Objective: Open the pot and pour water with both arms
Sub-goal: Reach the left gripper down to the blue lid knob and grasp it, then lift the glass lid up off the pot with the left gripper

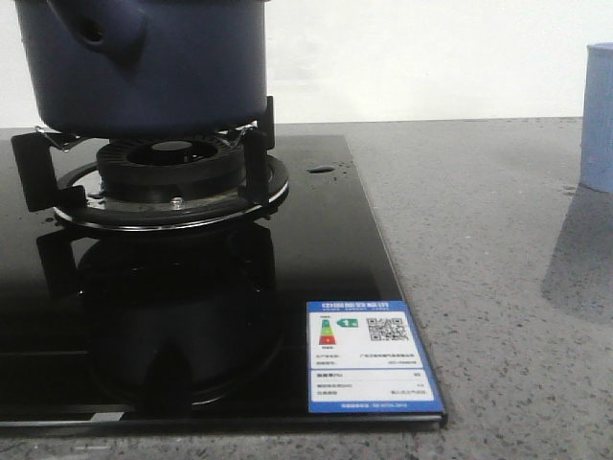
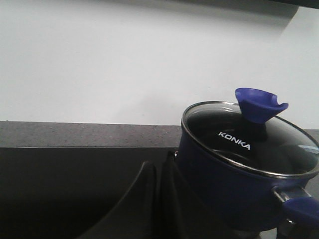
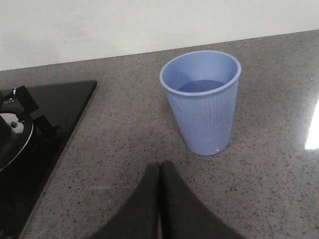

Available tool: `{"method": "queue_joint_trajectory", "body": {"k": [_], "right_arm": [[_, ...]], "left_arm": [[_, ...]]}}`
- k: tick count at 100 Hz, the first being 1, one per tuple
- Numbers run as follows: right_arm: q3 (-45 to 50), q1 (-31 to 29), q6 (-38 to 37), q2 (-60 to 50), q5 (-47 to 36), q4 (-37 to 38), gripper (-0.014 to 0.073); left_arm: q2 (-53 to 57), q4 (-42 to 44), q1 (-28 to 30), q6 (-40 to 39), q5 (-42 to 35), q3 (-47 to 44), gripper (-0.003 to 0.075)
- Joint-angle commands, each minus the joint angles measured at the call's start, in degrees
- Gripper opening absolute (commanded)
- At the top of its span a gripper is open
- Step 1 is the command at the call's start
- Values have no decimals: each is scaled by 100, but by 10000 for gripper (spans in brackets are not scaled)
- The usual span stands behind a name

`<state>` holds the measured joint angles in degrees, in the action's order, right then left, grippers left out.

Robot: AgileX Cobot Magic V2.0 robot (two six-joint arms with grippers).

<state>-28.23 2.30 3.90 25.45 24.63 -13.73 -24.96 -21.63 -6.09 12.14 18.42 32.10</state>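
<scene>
The pot [image 1: 144, 67] sits on the burner [image 1: 172, 177] at the far left of the black glass stove [image 1: 326, 249], lid still on. In the left wrist view the lid [image 2: 249, 137] is glass w/ a metal rim and a blue cupped knob [image 2: 259, 104] on top; a stubby blue handle [image 2: 304, 209] sticks out the side. The cup [image 3: 203, 102], light blue and ribbed, stands on the grey counter [image 1: 479, 240] well to the right of the stove, w/ what looks like water in it.

Left gripper [image 2: 157, 199] hangs just beside the pot, jaws pressed together, holding nothing. Right gripper [image 3: 159, 199] hovers near the cup, jaws also pressed together, empty.

Handling, as I judge it: the lid is prob. light but fragile and slick, so take it by the knob, not the rim; the knob looks rubbery, should grip ok. The pot itself looks heavy and stiff, no need to move it. The cup is thin plastic, light, prob. squashes if squeezed hard, and it's tapered, so it could slip down. Grab it around the middle, gently, keep it upright till over the pot. Neither job begun yet.
</scene>
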Motion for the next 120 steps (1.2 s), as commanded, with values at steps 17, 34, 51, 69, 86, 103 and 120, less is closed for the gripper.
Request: {"method": "queue_joint_trajectory", "body": {"k": [17,34,51,69,86,103,120], "right_arm": [[-301,334,108,292,-455,49,250],[-301,359,108,292,-490,49,515],[-301,359,108,292,-490,49,514],[-301,359,108,292,-490,49,514],[-301,359,108,292,-490,49,514],[-301,359,108,292,-490,49,514],[-301,359,108,292,-490,49,514]], "left_arm": [[-590,-168,-874,35,-1053,295,180],[-1014,-87,-1621,35,-1664,295,455],[-1637,130,-2257,35,-2449,307,454],[-2500,188,-2466,35,-3201,520,454],[-3213,360,-2466,35,-3214,1022,491],[-3776,422,-2466,35,-3203,1407,502],[-4120,529,-2466,35,-3194,1672,502]]}}
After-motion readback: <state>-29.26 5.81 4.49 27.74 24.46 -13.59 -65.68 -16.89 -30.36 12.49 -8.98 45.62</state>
